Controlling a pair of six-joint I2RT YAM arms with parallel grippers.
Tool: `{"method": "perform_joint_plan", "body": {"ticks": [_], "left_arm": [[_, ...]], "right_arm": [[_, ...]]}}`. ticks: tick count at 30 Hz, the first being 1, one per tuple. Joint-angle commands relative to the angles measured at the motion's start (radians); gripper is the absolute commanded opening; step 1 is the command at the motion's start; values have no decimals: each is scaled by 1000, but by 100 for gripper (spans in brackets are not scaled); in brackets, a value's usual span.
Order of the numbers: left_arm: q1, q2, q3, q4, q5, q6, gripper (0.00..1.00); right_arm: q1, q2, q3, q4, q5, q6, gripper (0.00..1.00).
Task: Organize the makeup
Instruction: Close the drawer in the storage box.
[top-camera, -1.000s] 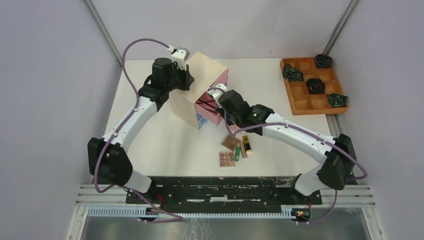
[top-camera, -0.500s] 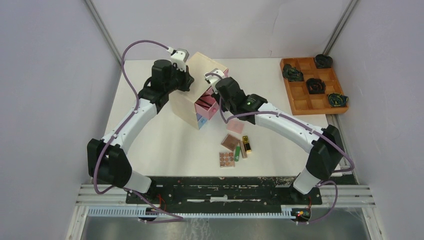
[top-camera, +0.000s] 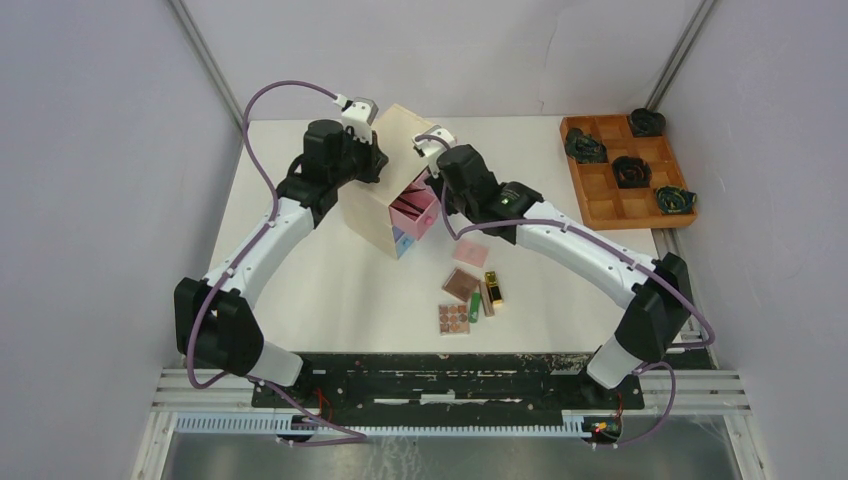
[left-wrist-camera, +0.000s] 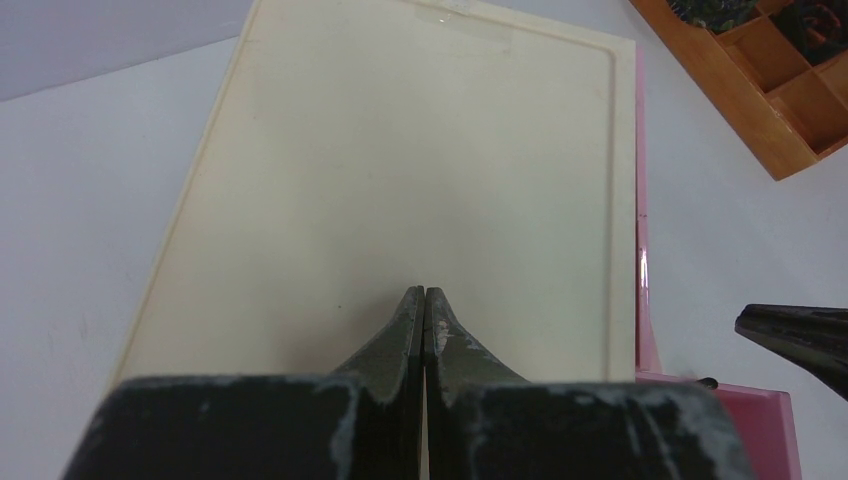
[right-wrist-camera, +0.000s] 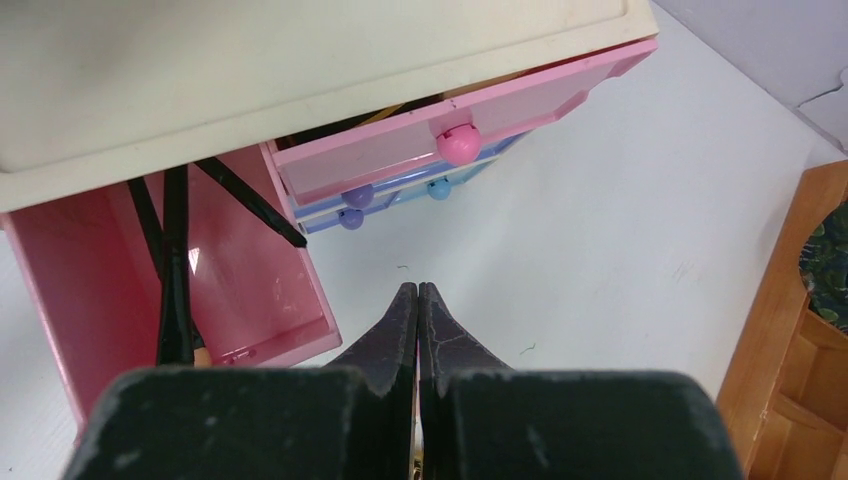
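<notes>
The makeup (top-camera: 461, 286) lies in two places. Three thin black sticks (right-wrist-camera: 175, 262) rest crosswise in the pulled-out pink drawer (right-wrist-camera: 250, 290) of the pale wooden chest (top-camera: 385, 195) with pink and blue drawers. The rest sits in a loose cluster on the white desk (top-camera: 330, 270) just in front of the chest: a pale pink pad (top-camera: 470, 252), two brown palettes (top-camera: 453, 318), a gold tube (top-camera: 493, 290) and a slim green tube (top-camera: 474, 307). No white jar or black compact shows in any view.

The left gripper (left-wrist-camera: 425, 298) has its fingers pressed together with nothing between them, its tips at the chest's flat top. Whether they touch the wood or hang just over it I cannot tell. It looks placed to steady the chest. The right gripper (right-wrist-camera: 417, 292) is likewise together and empty, poised over bare desk just beside the open drawer. It is out in front of a second pink drawer (right-wrist-camera: 380, 150) that has a round pink knob (right-wrist-camera: 458, 141) and stands slightly ajar.

My reading is that the sticks are stowed and the sorting is partway through, with the desk cluster not yet put away. The next move calls for the right gripper to go along the chest's front to the second pink drawer, away from the cluster, where the pink pad is nearest. It would later carry an item from the cluster to the open drawer, or to another drawer if kinds are to be kept apart. The flat palettes will likely be awkward to pinch off the desk, and the tubes may roll.
</notes>
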Motion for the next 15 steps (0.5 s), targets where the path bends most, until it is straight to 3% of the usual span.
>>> {"method": "perform_joint_plan", "body": {"ticks": [1, 15], "left_arm": [[-3, 32, -44, -146, -29, -5, 3], [-3, 33, -42, -150, -33, 6, 3]], "right_arm": [[-3, -44, 69, 7, 0, -16, 1], [-3, 81, 196, 17, -66, -10, 0]]}}
